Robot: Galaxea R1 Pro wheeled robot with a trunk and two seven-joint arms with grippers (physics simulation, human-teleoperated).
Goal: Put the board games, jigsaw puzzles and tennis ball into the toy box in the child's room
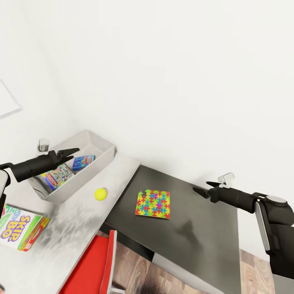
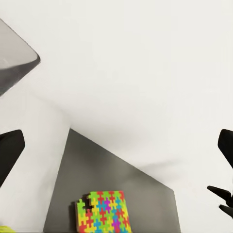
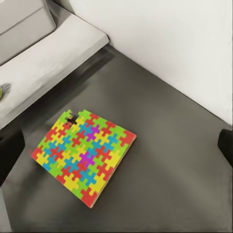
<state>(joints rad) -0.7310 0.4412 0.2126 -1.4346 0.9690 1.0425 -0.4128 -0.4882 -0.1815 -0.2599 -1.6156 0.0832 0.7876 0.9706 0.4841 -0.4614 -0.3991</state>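
Three board games are in sight: the SKIP BO box [image 1: 22, 227] lying on the pale desk top, and two more inside the toy box [image 1: 101, 146], a green-white one [image 1: 57, 176] and a smaller blue one [image 1: 83, 161]. One jigsaw puzzle [image 1: 153, 203] lies on the dark lower section (whether a second sheet sits beneath it cannot be told). One tennis ball [image 1: 101, 194]. One toy box. Two grippers, the left [image 1: 70, 152] and the right [image 1: 203, 188].

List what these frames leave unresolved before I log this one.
- Toy box contents: head view, left end effector covers part; second jigsaw puzzle not made out.
- SKIP BO box: cut by the frame edge.
- Tennis ball: right wrist view, cropped sliver.
- Red object: cropped, unidentifiable.
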